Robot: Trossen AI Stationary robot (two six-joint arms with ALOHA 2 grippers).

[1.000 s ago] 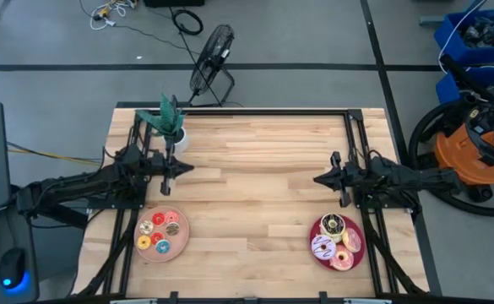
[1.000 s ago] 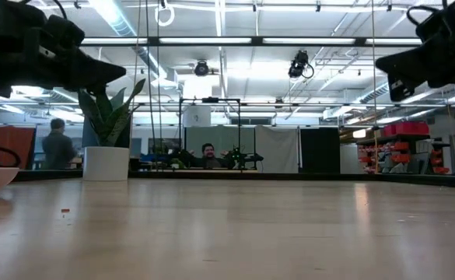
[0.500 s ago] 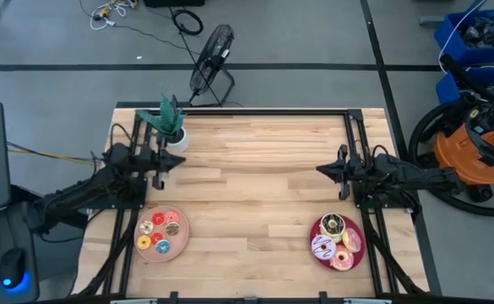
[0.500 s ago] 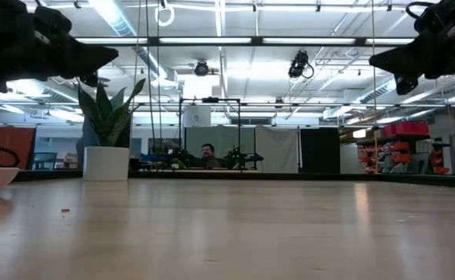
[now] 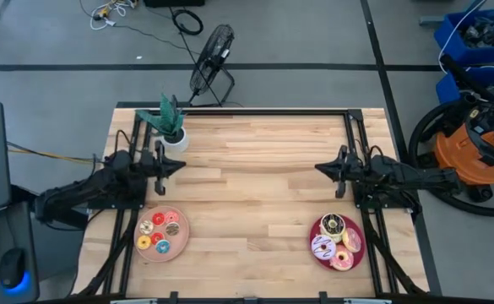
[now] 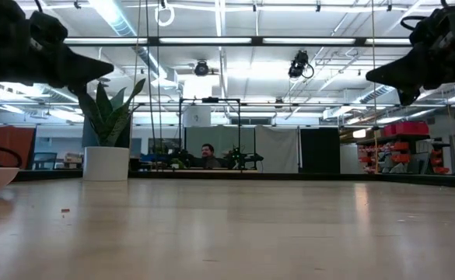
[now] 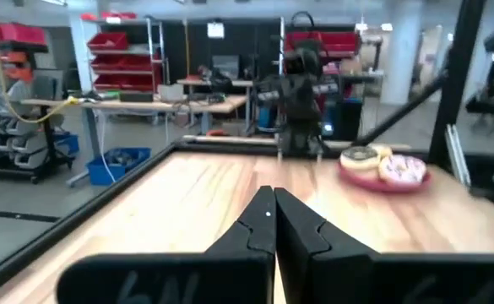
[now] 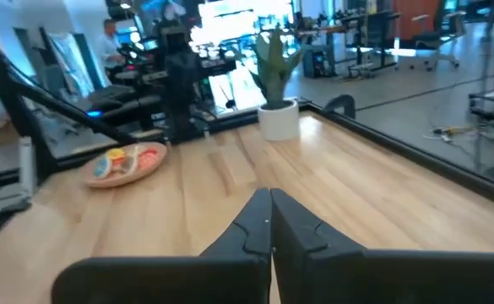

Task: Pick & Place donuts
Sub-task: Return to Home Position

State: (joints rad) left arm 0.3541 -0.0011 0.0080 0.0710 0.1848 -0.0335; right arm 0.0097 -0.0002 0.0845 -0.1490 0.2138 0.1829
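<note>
Several tiny donuts (image 5: pixel 159 234) lie on a pink plate (image 5: pixel 181 239) at the near left. Several larger iced donuts (image 5: pixel 334 241) lie on a crimson plate (image 5: pixel 318 232) at the near right. My left gripper (image 5: pixel 181 166) hovers shut and empty above the table, on the far side of the pink plate; its shut fingers show in the left wrist view (image 7: pixel 274 211). My right gripper (image 5: pixel 317 170) hovers shut and empty on the far side of the crimson plate; its shut fingers show in the right wrist view (image 8: pixel 270 211). The two grippers point at each other across the table.
A white potted green plant (image 5: pixel 171 127) stands at the far left corner, close to my left arm. A black frame (image 5: pixel 348 127) runs along the table's edges. Bare wood (image 5: pixel 255 186) lies between the two grippers. People show in the room behind (image 6: pixel 205 154).
My left gripper has drawn back a little toward the table's left edge. My right gripper has shifted slightly toward the far edge. Both stay shut and off the table. The donuts and plates have not moved.
</note>
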